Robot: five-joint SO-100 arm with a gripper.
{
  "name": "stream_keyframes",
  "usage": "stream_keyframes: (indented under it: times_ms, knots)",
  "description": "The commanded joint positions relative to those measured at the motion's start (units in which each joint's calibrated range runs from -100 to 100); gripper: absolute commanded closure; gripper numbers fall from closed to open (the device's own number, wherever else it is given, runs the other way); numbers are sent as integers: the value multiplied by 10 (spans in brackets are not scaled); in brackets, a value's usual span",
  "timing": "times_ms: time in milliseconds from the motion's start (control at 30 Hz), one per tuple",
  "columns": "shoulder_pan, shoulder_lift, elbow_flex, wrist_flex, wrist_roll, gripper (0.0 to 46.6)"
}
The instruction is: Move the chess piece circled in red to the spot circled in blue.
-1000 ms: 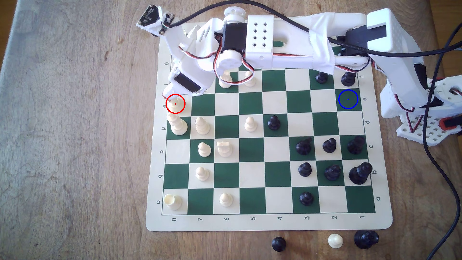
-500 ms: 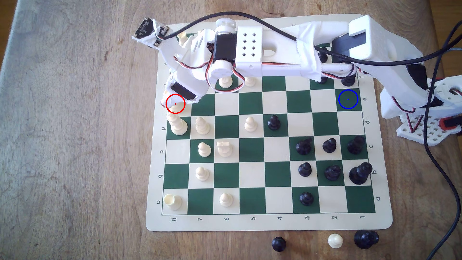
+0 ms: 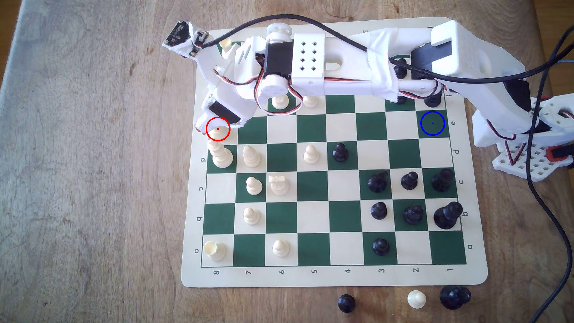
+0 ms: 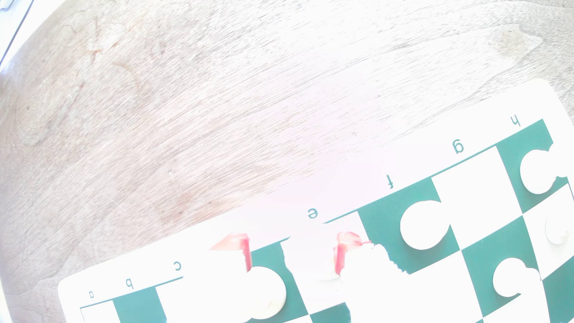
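Cream-white chess piece with the flared crown top [image 3: 217,132] stands on the cream square ringed in red, at the nine o'clock edge of the green-and-cream roll-up chess board [image 3: 341,276] in the exterior view, and the white printed end effector [image 3: 208,126] covers most of it from above. In the wrist view the end effector [image 4: 292,257] shows its two red-tipped fingers [image 4: 247,254] spread apart, with a pale, washed-out shape between them that appears to be the piece; glare hides whether either finger touches it, so the end effector reads as open and holding nothing. The step in hand is judged to be the grasp. To do it well, the fingers should sink low enough to close on the slim body below the crown rather than on the flare, where the hold could slip. The tall cream piece with the stacked ridged body [image 3: 220,154] stands on the next square toward six o'clock, just beside the target, so the finger on that side needs to come down without brushing it. The closing should be centred, so that neither finger pushes the piece over on its round base. The lift should then be straight up and high, because the dark green square ringed in blue [image 3: 432,123] lies well apart at the three o'clock edge, with black pieces [image 3: 432,98] standing next to it.
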Motion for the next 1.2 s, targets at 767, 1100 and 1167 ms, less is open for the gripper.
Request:
stream_keyframes:
  times_ms: [767,1100,1167]
  knots:
    - [4,-4,-61,-15,2,426]
    - [14,-80,-39,-10,3,464]
    - [14,-102,-35,4,3,464]
